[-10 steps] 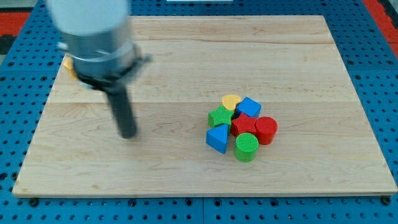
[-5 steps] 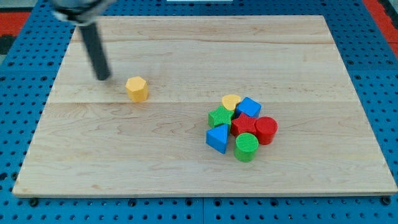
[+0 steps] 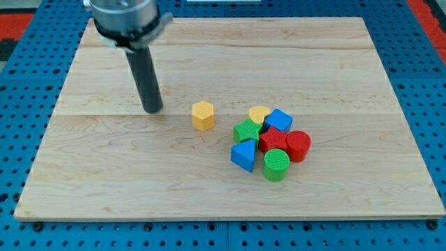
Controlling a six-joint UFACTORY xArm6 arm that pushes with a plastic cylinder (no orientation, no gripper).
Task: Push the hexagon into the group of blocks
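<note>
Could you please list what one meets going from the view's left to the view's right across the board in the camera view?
My tip → yellow hexagon → green block → red cylinder.

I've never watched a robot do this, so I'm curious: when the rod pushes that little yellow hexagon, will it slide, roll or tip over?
The yellow hexagon will probably slide, since it sits flat on the smooth wooden board. It looks squat with flat sides, so tipping or rolling seems unlikely. An off-centre push from my tip, now to its left, might spin it.

Arm (image 3: 125, 14) cut off by view's top edge.
</note>
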